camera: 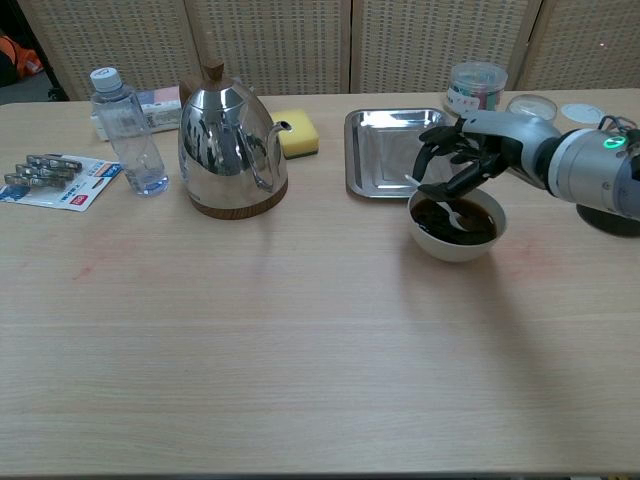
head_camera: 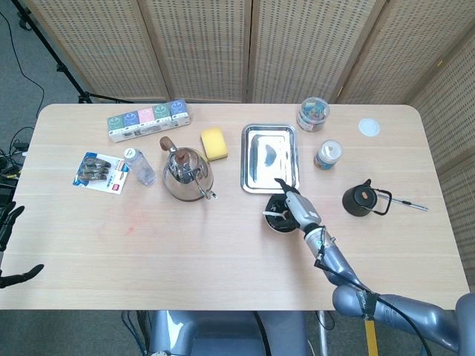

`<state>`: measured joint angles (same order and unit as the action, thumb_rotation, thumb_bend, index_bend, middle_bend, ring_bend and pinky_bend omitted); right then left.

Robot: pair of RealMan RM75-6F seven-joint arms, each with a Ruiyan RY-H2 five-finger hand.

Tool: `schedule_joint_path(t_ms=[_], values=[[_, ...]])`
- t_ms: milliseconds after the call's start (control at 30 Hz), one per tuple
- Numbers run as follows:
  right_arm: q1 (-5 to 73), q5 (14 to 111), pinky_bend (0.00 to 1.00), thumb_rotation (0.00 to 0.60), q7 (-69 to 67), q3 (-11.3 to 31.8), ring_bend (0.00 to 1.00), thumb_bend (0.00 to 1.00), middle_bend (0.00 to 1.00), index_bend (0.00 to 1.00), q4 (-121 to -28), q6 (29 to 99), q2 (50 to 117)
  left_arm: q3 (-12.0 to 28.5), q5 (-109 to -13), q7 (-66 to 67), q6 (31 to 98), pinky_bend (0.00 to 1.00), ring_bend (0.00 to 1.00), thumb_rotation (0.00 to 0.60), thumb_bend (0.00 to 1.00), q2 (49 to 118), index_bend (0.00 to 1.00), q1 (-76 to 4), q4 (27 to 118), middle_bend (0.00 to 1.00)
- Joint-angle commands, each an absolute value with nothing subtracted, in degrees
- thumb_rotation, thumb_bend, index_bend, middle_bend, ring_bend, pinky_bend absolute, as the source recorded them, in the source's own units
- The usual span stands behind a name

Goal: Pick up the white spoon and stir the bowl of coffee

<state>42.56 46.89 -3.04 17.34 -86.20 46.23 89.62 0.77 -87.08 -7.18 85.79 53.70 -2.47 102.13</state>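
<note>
A white bowl (camera: 452,246) of dark coffee (camera: 478,222) stands right of the table's middle, just in front of the steel tray; its rim (head_camera: 267,221) shows beside my hand in the head view. My right hand (camera: 463,161) (head_camera: 292,204) hovers over the bowl's far edge and pinches the white spoon (camera: 440,200). The spoon slants down into the coffee, with its handle end pointing left. My left hand (head_camera: 9,222) shows only at the head view's left edge, off the table, fingers apart and holding nothing.
A steel kettle (camera: 228,140) stands left of the bowl. Behind the bowl lies a steel tray (camera: 382,150), with a yellow sponge (camera: 296,132) to its left. A small black pot (head_camera: 361,199) sits to the right, jars (head_camera: 327,154) behind. A water bottle (camera: 128,130) stands far left.
</note>
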Motion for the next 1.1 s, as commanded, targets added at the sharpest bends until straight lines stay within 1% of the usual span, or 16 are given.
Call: schedule_joint_path(t_ms=[33, 167, 333, 567, 833, 967, 1100], values=[[43.82, 45.86, 0.0, 0.6, -3.3, 18.55, 0.0, 0.47, 0.0, 0.56, -82.93, 46.31, 91.97, 0.87, -86.86, -7.59, 85.72, 0.0, 0.0, 0.6, 0.0, 53.57, 0.0, -2.5, 101.94, 0.0], [44.0, 45.45, 0.0, 0.6, -3.58, 19.16, 0.0, 0.47, 0.0, 0.56, -81.14, 46.34, 92.13, 0.96, -86.61, -7.83, 85.45, 0.0, 0.0, 0.6, 0.0, 53.5, 0.0, -2.63, 101.84, 0.0], [43.36, 45.65, 0.0, 0.6, -4.09, 19.49, 0.0, 0.47, 0.0, 0.56, -81.17, 46.48, 90.7, 0.95, -86.54, -7.48, 85.28, 0.0, 0.0, 0.6, 0.0, 53.59, 0.0, -2.7, 101.93, 0.0], [40.47, 47.99, 0.0, 0.6, -5.13, 18.55, 0.0, 0.47, 0.0, 0.56, -85.91, 47.2, 85.47, 0.77, -86.72, -5.96, 85.04, 0.0, 0.0, 0.6, 0.0, 54.12, 0.0, -2.82, 102.39, 0.0], [37.98, 50.25, 0.0, 0.6, -6.03, 16.47, 0.0, 0.47, 0.0, 0.56, -90.12, 47.22, 81.98, 0.65, -86.84, -5.08, 84.91, 0.0, 0.0, 0.6, 0.0, 54.39, 0.0, -2.89, 102.64, 0.0], [37.43, 51.52, 0.0, 0.6, -6.16, 15.55, 0.0, 0.47, 0.0, 0.56, -91.89, 47.19, 81.43, 0.63, -86.9, -4.86, 84.85, 0.0, 0.0, 0.6, 0.0, 54.46, 0.0, -2.95, 102.71, 0.0], [38.4, 51.54, 0.0, 0.6, -5.62, 15.45, 0.0, 0.47, 0.0, 0.56, -91.82, 47.3, 83.96, 0.62, -86.96, -5.03, 85.01, 0.0, 0.0, 0.6, 0.0, 54.4, 0.0, -2.88, 102.69, 0.0]])
